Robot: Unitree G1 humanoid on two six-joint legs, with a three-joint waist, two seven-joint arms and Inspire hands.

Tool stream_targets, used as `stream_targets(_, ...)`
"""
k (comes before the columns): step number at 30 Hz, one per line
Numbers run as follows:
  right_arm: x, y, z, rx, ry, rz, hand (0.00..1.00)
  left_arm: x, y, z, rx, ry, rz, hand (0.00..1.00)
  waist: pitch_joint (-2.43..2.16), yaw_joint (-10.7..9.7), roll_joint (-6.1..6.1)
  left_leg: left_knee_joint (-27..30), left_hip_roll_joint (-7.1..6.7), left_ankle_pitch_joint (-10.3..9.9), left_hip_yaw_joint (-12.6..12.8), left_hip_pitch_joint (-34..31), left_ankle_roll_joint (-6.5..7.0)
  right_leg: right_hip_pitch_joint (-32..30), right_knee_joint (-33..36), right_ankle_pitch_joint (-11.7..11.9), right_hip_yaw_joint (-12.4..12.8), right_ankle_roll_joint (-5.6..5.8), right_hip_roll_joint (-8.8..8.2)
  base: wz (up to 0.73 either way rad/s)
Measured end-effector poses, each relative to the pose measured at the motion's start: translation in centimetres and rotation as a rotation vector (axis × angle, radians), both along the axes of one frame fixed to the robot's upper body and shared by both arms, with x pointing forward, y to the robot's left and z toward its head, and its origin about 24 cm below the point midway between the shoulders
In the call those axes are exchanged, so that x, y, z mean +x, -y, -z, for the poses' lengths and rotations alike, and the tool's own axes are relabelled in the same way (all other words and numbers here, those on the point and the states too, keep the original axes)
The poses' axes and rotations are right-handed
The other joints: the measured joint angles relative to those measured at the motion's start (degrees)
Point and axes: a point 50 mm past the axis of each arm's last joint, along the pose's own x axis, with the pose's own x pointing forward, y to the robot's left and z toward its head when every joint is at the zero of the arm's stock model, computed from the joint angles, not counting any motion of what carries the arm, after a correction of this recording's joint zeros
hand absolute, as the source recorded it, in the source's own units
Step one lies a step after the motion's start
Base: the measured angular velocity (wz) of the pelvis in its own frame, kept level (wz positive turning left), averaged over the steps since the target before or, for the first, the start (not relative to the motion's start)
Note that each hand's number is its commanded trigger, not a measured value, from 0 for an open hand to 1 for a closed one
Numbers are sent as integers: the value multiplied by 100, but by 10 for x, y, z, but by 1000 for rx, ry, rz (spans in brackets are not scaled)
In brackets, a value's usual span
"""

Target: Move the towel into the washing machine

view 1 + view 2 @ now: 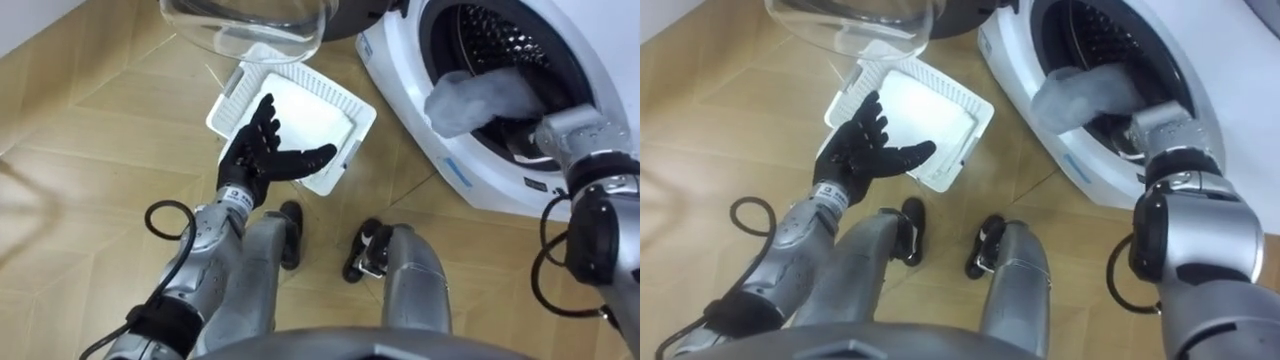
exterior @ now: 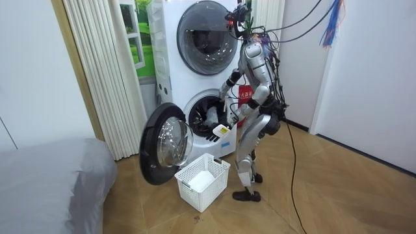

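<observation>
View from the robot's head, read from near to far. The black left hand was held flat and spread above the floor, palm turned inward and grasping nothing. It had probably been kept out to the side so that it stayed clear of the loading arm. Just beyond and beneath it stood the white perforated plastic laundry basket on the pale wooden plank floor, set close to the machine, presumably so that each load needed only a short reach. Its inside appeared white, and whether any cloth lay in it could not be told. To the robot's right, the silver right forearm reached into the round opening of the white front-loading washing machine. The right hand lay hidden inside, behind the cloth, so its grasp could not be judged. The pale grey-white towel was bunched across the mouth of the dark perforated metal drum, partly inside and resting on the lower lip. From this the step in hand was judged to be pushing it fully in. Farthest off, the round clear-glass door stood swung wide open, leaving the opening free. The room view showed the robot standing upright, close before the lower of two stacked machines.
</observation>
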Motion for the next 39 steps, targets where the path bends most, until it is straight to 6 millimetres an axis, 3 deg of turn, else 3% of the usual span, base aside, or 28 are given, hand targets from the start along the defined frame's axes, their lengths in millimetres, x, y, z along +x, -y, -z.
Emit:
stream_targets(7, -1, 5, -4, 42, -7, 148, 0, 4, 2, -4, 5, 24, -10, 0, 16, 14, 75, -37, 21, -15, 67, 8, 32, 45, -35, 2, -27, 5, -11, 6)
stream_targets(13, -2, 9, -9, 29, -18, 266, 0, 7, 7, -7, -5, 44, 11, 0, 13, 60, 239, -138, 50, -14, 133, 48, 86, 129, -169, 37, -67, 65, -4, 2)
stream_targets(18, -9, 11, -3, 19, -21, 320, 0, 8, 7, -8, -5, 49, 13, 0, 16, 54, 440, -384, 55, -5, 151, 385, 114, 508, -502, 96, -116, 162, 60, 1)
stream_targets(23, -22, 7, 16, 89, -10, 376, 0, 13, 3, -5, 16, 45, 24, 0, 15, 59, 457, -788, 53, -2, 245, 988, 113, 1047, -931, 147, 58, 242, 195, -10)
stream_targets(27, -46, 6, 41, 85, -36, 371, 0, 11, -7, 1, 110, 31, 26, 0, 9, 55, 456, -975, 126, -2, 366, 1432, 112, 1599, -1479, 227, 192, 327, 378, -2)
stream_targets(31, -57, 4, 52, 66, -10, 345, 0, 8, -19, 5, 199, 25, 26, 0, 5, 55, 456, -1220, 137, -2, 440, 1739, 112, 1901, -1839, 306, 424, 392, 499, -14)
stream_targets(36, -100, -2, 85, 6, 9, 229, 0, -21, -43, 29, 336, -82, 12, 0, -28, 43, 456, -1571, 137, -1, 445, 2415, 110, 2612, -2382, 444, 457, 404, 600, -12)
stream_targets(37, -106, -4, 89, -6, 8, 203, 0, -25, -47, 31, 345, -97, 3, 0, -42, 33, 448, -1623, 133, -1, 444, 2502, 110, 2685, -2433, 452, 461, 409, 606, -16)
stream_targets(39, -141, -10, 109, -67, -27, 63, 0, -53, -66, 49, 403, -198, -35, 0, -146, 19, 449, -1888, 135, 0, 444, 2954, 109, 3077, -2678, 518, 507, 394, 665, -24)
